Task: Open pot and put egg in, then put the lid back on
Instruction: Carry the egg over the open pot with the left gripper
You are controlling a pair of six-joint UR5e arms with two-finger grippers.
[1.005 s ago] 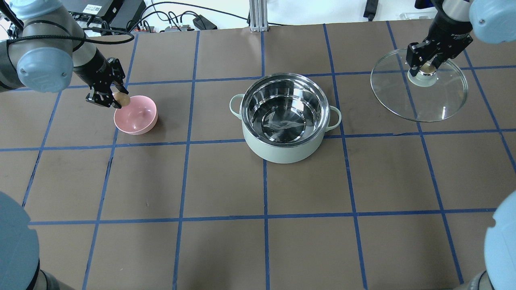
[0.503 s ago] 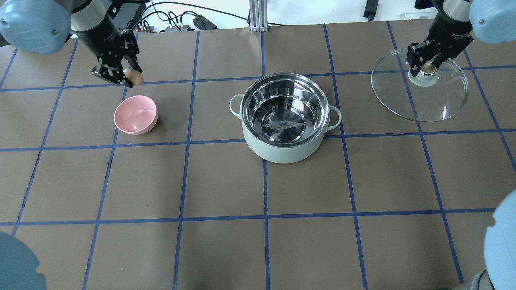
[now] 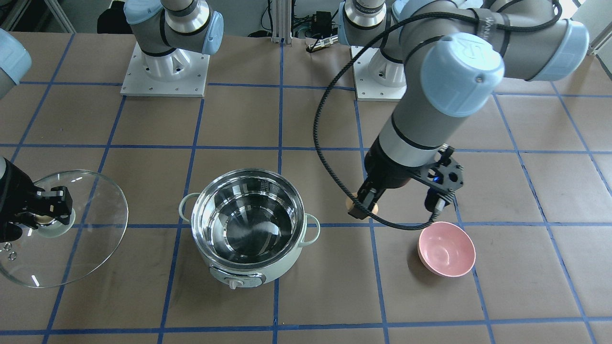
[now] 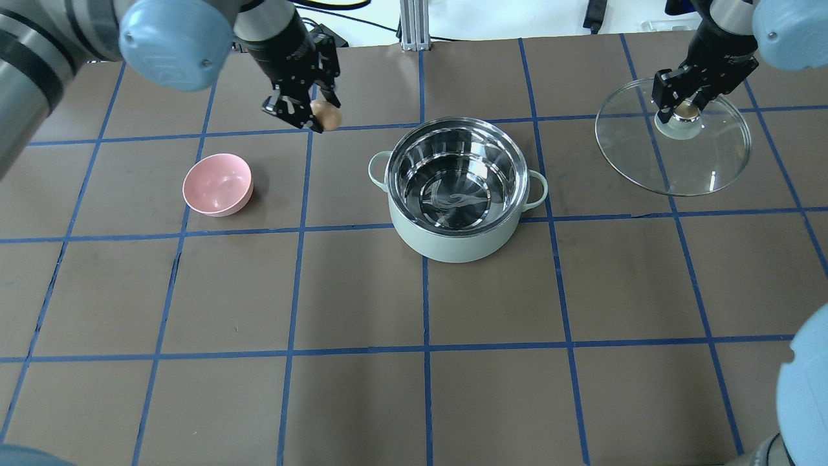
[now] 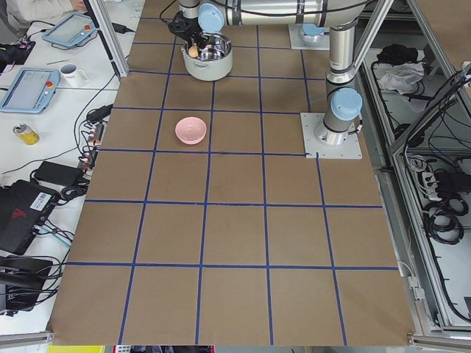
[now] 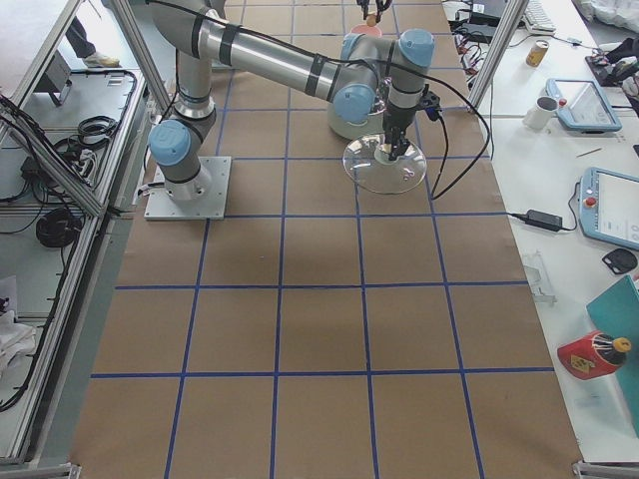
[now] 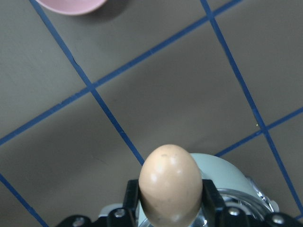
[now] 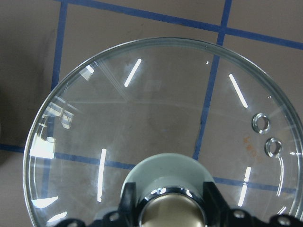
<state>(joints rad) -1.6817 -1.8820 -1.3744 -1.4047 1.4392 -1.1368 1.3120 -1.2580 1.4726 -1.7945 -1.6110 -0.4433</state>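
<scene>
We see the table point(image 4: 362, 291), brown with a grid of blue tape. The pot point(image 4: 453, 249) stands at its middle, uncovered, its shiny steel inside showing. Well off to the pot's right is the lid point(image 4: 705, 162), roughly level and held clear of the table. The right gripper point(image 4: 684, 110) is clamped on the lid's knob point(image 8: 171, 213). The pink bowl point(image 4: 218, 206) sits on the table to the pot's left. The left gripper point(image 4: 321, 115) hangs in the air between bowl and pot, toward the far side, its fingers closed on the egg point(image 4: 328, 118). The egg is near the pot but outside its rim.
</scene>
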